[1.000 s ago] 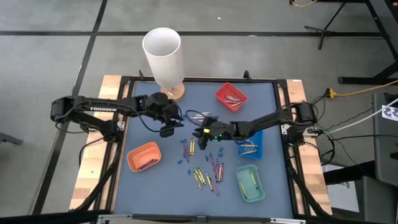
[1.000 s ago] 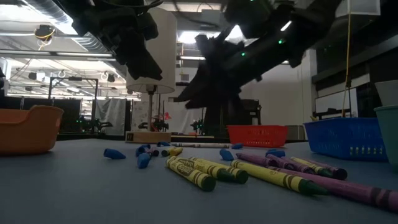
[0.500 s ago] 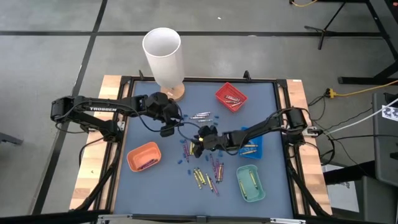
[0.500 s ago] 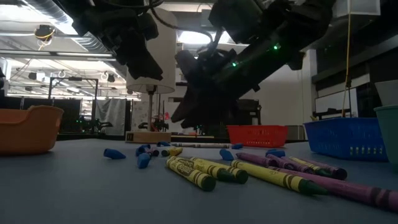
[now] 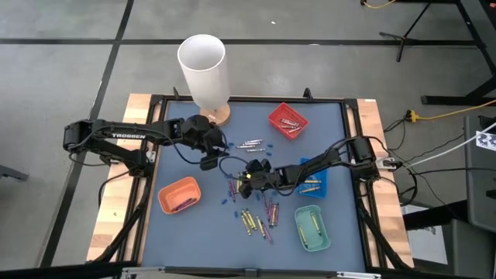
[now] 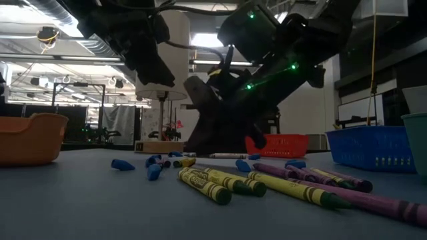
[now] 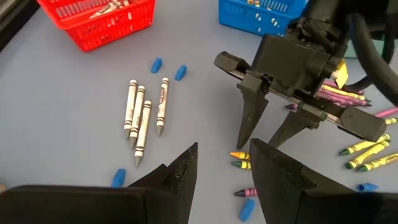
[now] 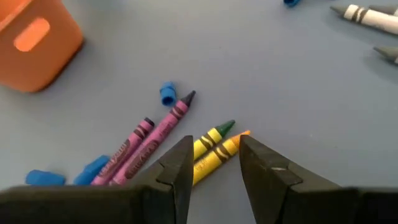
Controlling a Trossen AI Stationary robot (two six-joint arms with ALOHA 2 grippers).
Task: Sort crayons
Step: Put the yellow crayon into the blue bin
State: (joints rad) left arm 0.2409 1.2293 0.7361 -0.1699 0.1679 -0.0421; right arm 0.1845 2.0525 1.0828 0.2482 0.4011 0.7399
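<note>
I've set my right gripper (image 8: 209, 163) low at mid-tabletop, fingers parted and empty, straddling a yellow-and-orange crayon pair (image 8: 214, 148) to pinch one. My left gripper (image 7: 222, 171) waits at ten o'clock, fingers apart, empty, clear of the silver crayons (image 7: 144, 115).

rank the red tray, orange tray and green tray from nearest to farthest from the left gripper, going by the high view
Measured from the left gripper:
1. Orange tray, just below it on the table's left side.
2. Red tray, across at the far right.
3. Green tray, near right corner, farthest.
</note>
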